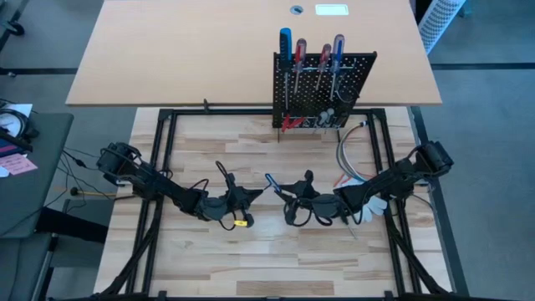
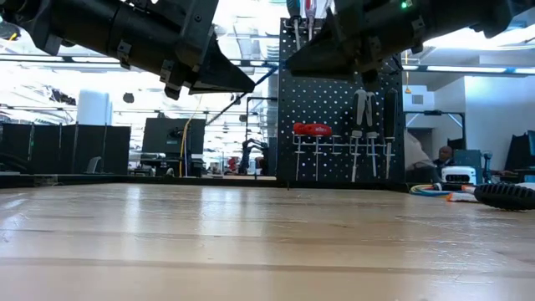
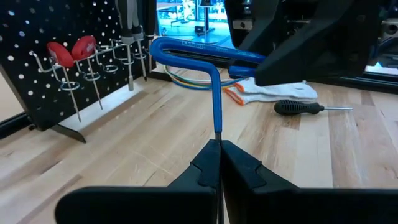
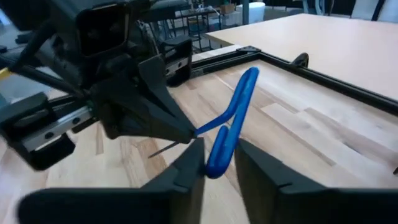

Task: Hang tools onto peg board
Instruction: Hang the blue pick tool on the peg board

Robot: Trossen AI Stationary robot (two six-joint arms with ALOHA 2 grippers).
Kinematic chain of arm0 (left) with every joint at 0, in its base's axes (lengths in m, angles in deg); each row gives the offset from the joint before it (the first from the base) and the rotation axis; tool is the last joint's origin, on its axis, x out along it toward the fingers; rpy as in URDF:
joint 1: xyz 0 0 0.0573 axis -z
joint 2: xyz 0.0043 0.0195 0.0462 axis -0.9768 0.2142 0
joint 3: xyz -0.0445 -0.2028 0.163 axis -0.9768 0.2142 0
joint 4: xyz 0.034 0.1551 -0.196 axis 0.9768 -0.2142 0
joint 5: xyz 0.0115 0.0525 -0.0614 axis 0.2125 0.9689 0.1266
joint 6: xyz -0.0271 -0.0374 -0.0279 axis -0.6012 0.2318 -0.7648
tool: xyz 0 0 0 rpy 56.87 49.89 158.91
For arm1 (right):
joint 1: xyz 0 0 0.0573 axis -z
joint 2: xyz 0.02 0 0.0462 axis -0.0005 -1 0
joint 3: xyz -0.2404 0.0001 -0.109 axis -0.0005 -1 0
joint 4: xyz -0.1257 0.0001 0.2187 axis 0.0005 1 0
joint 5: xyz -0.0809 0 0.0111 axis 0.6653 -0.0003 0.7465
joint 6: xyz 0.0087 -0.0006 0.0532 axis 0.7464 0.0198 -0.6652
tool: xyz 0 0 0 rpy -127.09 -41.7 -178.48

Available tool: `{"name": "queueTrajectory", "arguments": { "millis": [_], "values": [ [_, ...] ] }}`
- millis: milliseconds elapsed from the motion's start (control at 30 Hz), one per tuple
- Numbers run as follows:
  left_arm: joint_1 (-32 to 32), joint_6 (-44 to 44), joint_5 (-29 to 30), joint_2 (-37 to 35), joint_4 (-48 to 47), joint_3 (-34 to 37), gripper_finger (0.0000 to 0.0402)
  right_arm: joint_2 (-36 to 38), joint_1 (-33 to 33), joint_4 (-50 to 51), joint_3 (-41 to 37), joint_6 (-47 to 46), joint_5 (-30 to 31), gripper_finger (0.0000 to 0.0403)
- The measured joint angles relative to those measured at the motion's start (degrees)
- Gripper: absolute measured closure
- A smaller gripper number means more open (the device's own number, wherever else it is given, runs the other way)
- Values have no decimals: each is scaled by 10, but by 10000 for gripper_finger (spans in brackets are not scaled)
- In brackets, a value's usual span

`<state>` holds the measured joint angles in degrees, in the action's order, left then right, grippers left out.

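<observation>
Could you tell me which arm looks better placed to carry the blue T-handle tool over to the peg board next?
Probably the right. The right gripper straddles the blue handle, and the peg board stands on its side. The left gripper only pinches the thin shaft just below the handle.

Blue T-handle tool (image 3: 198, 59), black perforated peg board (image 1: 324, 88), red-handled pliers (image 3: 71, 51), white-and-orange glove (image 3: 268, 92), pale wood table (image 1: 251, 259)

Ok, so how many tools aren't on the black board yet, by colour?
Blue T-handle driver: 1
Black screwdriver: 1
Total: 2
</observation>
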<state>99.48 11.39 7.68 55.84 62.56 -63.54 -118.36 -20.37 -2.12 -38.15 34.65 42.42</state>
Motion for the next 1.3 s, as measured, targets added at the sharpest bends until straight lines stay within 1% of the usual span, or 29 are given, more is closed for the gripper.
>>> {"name": "queueTrajectory", "arguments": {
  "millis": [233, 367, 500, 567, 700, 733, 800, 867, 933, 1000, 1067, 1133, 1200, 1300],
  "values": [
    [0, -1, 3, 0, -1, 0, 401, 0, -3, 1, 0, 40, -8, 384],
    [0, -8, -5, 0, -3, 0, 400, 9, -2, 17, 0, 60, -3, 389],
    [0, 1, -24, -1, -27, 0, 396, 61, -6, 89, 0, 63, -2, 390],
    [0, -5, -31, -1, -42, 0, 380, 95, -8, 144, 0, 63, -20, 390],
    [-4, -10, -42, -1, -57, 0, 328, 168, -5, 235, 0, 61, -105, 390],
    [-5, 0, -63, -1, -49, 0, 313, 180, -5, 251, 0, 59, -112, 390],
    [-11, 24, -134, 2, -20, 0, 282, 197, -7, 274, 0, 58, -132, 390],
    [-20, 37, -202, 23, 38, -1, 255, 207, -9, 281, 0, 58, -159, 390],
    [-27, 39, -219, 52, 83, -2, 235, 210, -12, 281, 0, 59, -178, 390],
    [-32, 39, -219, 82, 90, -14, 224, 208, -16, 282, 0, 61, -183, 390],
    [-33, 39, -219, 103, 78, -32, 222, 206, -19, 285, 0, 61, -184, 390],
    [-32, 47, -221, 111, 61, -52, 231, 205, -20, 287, 0, 63, -184, 390],
    [-32, 55, -221, 111, 30, -72, 246, 206, -20, 287, 0, 63, -184, 390],
    [-33, 56, -220, 111, -18, -95, 279, 206, -20, 293, 0, 63, -183, 390]
  ]
}}
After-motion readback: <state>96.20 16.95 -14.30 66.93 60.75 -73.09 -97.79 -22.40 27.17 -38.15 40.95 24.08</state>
